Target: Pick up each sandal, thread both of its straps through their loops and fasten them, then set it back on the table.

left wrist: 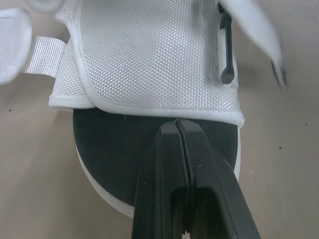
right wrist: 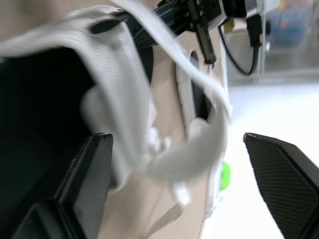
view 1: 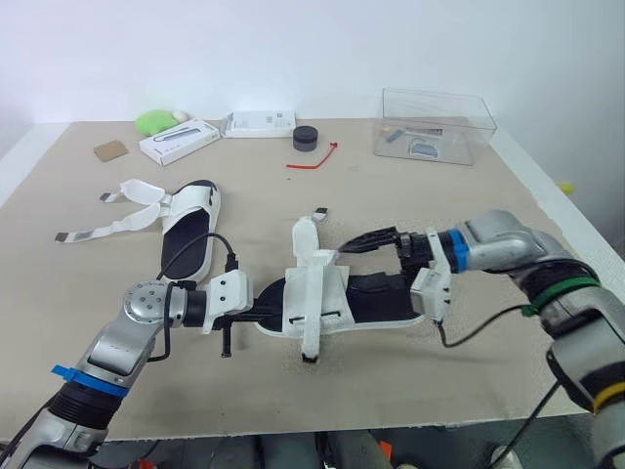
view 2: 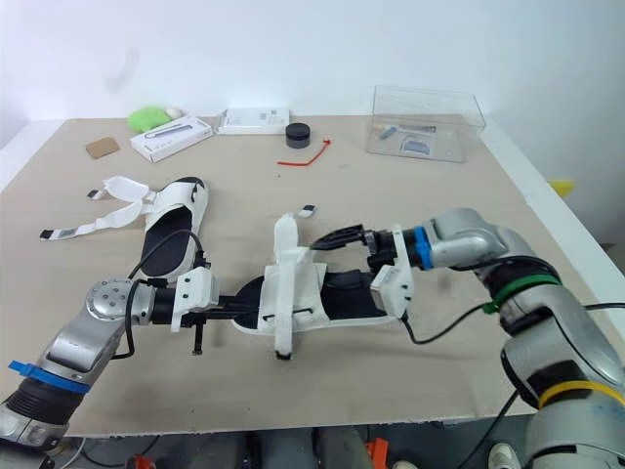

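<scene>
One sandal [view 1: 322, 293] with a black insole and white upper lies mid-table, toe toward my left arm. One of its straps [view 1: 306, 236] rises loose above the upper. My left gripper [view 1: 256, 315] is shut, its fingers [left wrist: 179, 164] pressed together over the black insole at the toe, just short of the white upper [left wrist: 149, 55]. My right gripper [view 1: 371, 256] is open at the heel end, and a white strap [right wrist: 194, 144] passes between its spread fingers [right wrist: 89, 184]. A second sandal [view 1: 190, 227] lies to the far left, its straps [view 1: 117, 217] spread flat and unfastened.
A clear plastic box [view 1: 435, 127] stands at the back right. A black round puck [view 1: 306, 138], a red tie [view 1: 314, 159], two white boxes [view 1: 179, 141] [view 1: 259, 123], a green object [view 1: 154, 121] and a brown card [view 1: 110, 150] line the back.
</scene>
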You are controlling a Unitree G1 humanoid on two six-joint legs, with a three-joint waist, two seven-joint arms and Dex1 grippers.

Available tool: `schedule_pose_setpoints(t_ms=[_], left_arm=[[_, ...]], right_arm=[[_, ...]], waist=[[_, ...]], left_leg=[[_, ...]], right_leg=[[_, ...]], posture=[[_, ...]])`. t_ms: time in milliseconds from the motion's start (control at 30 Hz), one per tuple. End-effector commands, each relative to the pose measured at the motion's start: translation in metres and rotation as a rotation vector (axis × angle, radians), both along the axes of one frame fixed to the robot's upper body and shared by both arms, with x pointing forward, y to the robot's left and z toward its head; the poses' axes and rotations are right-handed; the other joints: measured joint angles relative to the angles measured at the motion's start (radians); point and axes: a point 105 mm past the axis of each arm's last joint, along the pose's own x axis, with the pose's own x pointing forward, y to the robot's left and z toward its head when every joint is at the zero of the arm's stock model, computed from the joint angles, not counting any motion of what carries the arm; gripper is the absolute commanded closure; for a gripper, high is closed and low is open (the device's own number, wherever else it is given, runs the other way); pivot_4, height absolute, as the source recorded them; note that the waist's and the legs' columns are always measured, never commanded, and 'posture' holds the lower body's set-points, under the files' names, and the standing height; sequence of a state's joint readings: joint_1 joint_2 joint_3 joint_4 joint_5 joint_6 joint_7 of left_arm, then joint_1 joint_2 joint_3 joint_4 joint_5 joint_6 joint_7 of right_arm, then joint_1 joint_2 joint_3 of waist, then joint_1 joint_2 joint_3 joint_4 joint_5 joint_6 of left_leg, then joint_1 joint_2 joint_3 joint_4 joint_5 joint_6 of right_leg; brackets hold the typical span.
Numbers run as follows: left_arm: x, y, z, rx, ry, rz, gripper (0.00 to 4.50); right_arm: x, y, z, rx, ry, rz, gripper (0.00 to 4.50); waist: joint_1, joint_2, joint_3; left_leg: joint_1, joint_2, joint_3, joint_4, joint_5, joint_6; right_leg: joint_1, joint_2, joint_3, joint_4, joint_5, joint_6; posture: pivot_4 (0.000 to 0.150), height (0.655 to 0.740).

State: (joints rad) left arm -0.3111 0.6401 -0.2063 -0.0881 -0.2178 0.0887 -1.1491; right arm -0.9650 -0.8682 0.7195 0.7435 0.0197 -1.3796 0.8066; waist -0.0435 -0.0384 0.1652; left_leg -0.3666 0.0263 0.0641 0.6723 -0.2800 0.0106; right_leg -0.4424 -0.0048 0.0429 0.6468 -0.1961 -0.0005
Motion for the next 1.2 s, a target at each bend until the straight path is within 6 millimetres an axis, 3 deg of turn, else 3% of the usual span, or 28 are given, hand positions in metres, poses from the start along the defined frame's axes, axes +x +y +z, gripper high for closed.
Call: schedule_pose_setpoints(t_ms=[33,67,100,200,300,433,533,633,767,933,1200], left_arm=[[0.000,-0.002,0.000,0.001,0.008,-0.018,4.50],[0.000,-0.003,0.001,0.002,0.008,-0.020,4.50],[0.001,-0.003,0.001,0.004,0.010,-0.025,4.50],[0.001,-0.002,0.002,0.012,0.014,-0.035,4.50],[0.001,-0.002,0.002,0.013,0.018,-0.040,4.50],[0.001,-0.002,0.003,0.013,0.026,-0.049,4.50],[0.002,-0.003,0.004,0.013,0.027,-0.053,4.50],[0.003,-0.002,0.006,0.014,0.027,-0.054,4.50],[0.004,-0.001,0.007,0.018,0.027,-0.056,4.50],[0.005,0.002,0.009,0.028,0.023,-0.051,4.50],[0.007,0.002,0.011,0.021,0.017,-0.042,4.50]], right_arm=[[-0.003,-0.005,0.021,0.118,0.136,-0.097,0.14],[-0.002,-0.007,0.026,0.165,0.216,-0.149,0.14],[-0.005,-0.009,0.037,0.252,0.402,-0.236,0.14],[-0.040,-0.001,0.050,0.366,1.040,-0.390,0.14],[-0.067,0.012,0.059,0.356,1.325,-0.417,0.14],[-0.091,0.024,0.048,0.296,1.542,-0.469,0.14],[-0.100,0.028,0.021,0.209,1.602,-0.553,0.14],[-0.096,0.027,-0.005,0.172,1.675,-0.683,0.14],[-0.086,0.030,-0.026,0.148,1.675,-0.786,0.14],[-0.090,0.046,-0.030,0.122,1.792,-0.762,0.14],[-0.093,0.058,-0.035,0.101,1.800,-0.777,0.14]], waist=[[0.000,0.000,0.000],[0.000,0.000,0.000],[0.001,0.000,0.000],[0.013,0.005,0.002],[0.012,0.005,0.002],[0.017,0.004,0.002],[0.018,0.004,0.002],[0.019,0.003,0.001],[0.019,0.002,0.001],[0.019,0.002,0.001],[0.019,0.000,0.001]], left_leg=[[0.000,0.000,0.000,0.000,0.000,0.000],[0.000,0.000,0.000,0.000,0.000,0.000],[0.000,0.000,0.000,0.000,0.000,0.000],[-0.001,0.000,-0.001,0.000,0.000,0.000],[-0.002,0.002,-0.001,0.000,-0.001,0.000],[0.000,0.003,-0.002,0.001,0.000,0.000],[-0.001,0.003,-0.001,0.001,0.000,0.001],[-0.002,0.003,-0.001,0.002,0.000,0.000],[-0.003,0.002,-0.001,0.002,0.000,0.000],[-0.004,0.002,-0.002,0.002,0.000,0.001],[-0.004,0.002,-0.003,0.002,0.000,0.001]], right_leg=[[0.000,0.000,0.000,0.000,0.000,0.000],[0.000,0.000,0.000,0.000,0.000,0.000],[0.000,0.000,0.000,0.000,0.000,0.000],[-0.001,-0.001,-0.001,0.001,0.000,0.001],[0.000,0.000,-0.002,0.000,-0.002,0.000],[0.000,0.002,-0.004,0.000,-0.004,0.007],[0.000,0.002,-0.003,0.000,-0.004,0.008],[-0.001,0.002,-0.003,-0.001,-0.004,0.009],[-0.002,0.001,-0.002,-0.001,-0.004,0.009],[-0.002,0.002,-0.002,-0.001,-0.004,0.009],[-0.002,0.002,-0.003,-0.001,-0.004,0.009]], posture=[[0.150,0.7400],[0.150,0.7400],[0.150,0.7400],[0.150,0.7400],[0.150,0.7400],[0.150,0.7400],[0.150,0.7400],[0.150,0.7400],[0.150,0.7400],[0.150,0.7400],[0.150,0.7400]])
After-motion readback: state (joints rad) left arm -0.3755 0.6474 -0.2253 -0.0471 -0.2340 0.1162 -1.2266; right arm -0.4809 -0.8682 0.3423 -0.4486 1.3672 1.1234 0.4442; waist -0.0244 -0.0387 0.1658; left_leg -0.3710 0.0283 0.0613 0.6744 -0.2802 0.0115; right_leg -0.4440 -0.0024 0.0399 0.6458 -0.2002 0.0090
